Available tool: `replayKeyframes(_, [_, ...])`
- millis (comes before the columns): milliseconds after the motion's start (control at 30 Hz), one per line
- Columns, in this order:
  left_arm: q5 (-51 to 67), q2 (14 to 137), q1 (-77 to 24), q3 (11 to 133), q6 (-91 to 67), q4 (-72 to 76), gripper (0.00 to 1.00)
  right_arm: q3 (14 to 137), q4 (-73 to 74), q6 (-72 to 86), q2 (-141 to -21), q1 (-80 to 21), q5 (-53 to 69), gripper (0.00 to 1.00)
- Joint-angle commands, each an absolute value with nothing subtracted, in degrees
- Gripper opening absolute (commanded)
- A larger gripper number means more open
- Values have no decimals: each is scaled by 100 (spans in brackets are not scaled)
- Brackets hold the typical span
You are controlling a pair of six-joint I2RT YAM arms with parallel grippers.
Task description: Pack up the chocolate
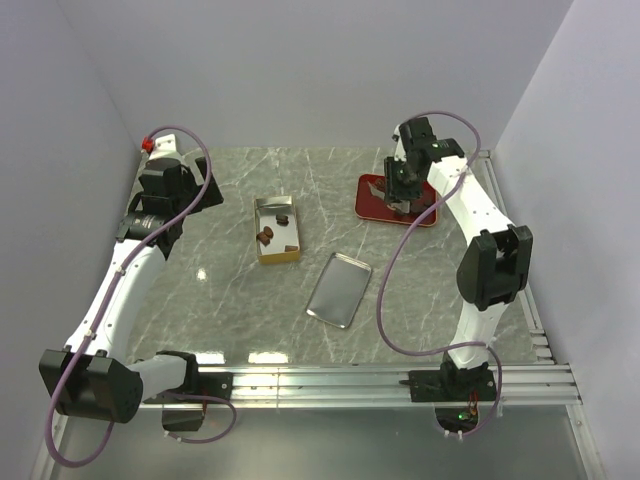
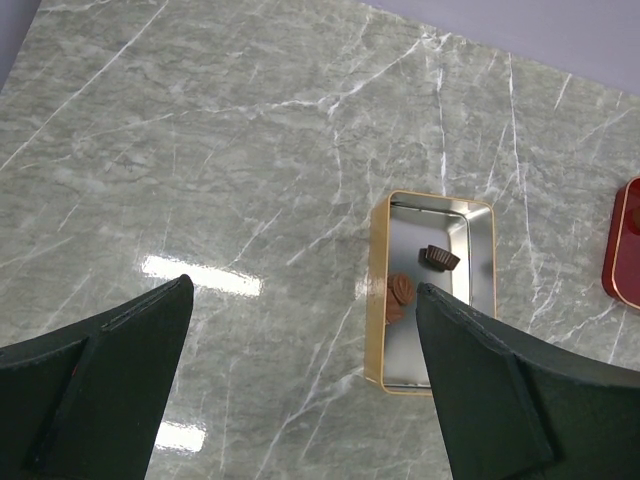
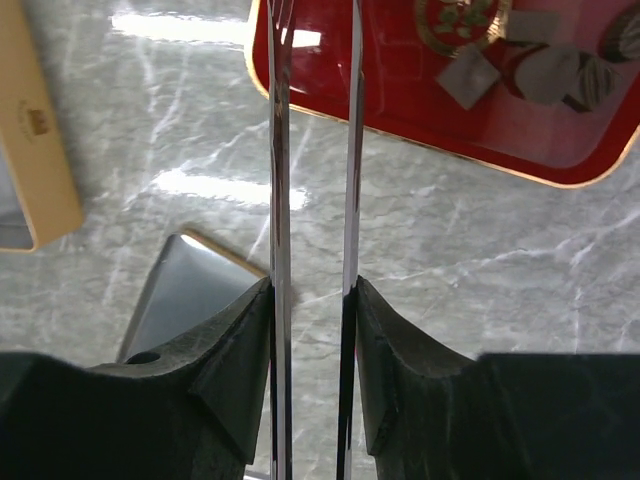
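While my left jaws hang released above the tabletop, the right jaws clench metal tongs over the red tray; some of the chocolate lies inside the open gold tin.

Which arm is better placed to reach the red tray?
Right. The right hand hangs over the tray, gripping thin metal tongs aimed at it. The left hand is open at the far left, with the tin between it and the tray.
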State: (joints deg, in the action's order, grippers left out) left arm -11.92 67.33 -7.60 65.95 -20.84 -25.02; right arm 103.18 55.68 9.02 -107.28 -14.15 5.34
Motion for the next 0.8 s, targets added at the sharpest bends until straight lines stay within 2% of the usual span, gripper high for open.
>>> replayKeyframes(0, [-1292, 6680, -773, 6794, -2109, -2514, 100, 10196, 5098, 782, -10415, -1345, 431, 44])
replayKeyframes(767, [-1485, 6908, -756, 7031, -2048, -2637, 99, 10459, 4993, 536, -11267, -1108, 563, 45])
